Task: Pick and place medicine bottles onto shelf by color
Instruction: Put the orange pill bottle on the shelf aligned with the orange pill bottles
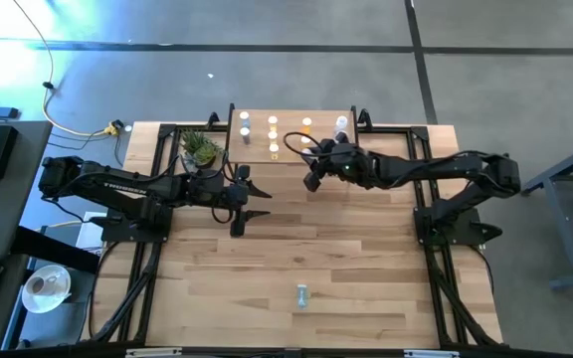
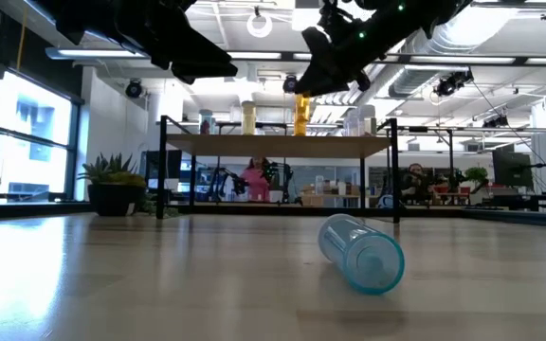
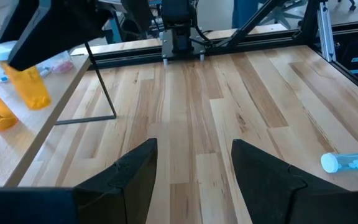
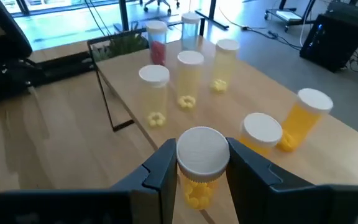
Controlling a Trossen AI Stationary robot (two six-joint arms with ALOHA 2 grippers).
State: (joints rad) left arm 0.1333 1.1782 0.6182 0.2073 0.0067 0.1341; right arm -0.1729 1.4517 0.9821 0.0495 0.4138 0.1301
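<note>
White-capped yellow bottle [image 4: 199,171] between right fingers [image 4: 252,171]

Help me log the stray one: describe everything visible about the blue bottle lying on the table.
The blue bottle is a small clear cylinder tinted pale blue, plastic by its look, with a light-blue end and small white pills inside. It lies on its side on the wooden tabletop, alone near the front edge, far from the shelf. Only the tabletop touches it; neither gripper is near.
</note>
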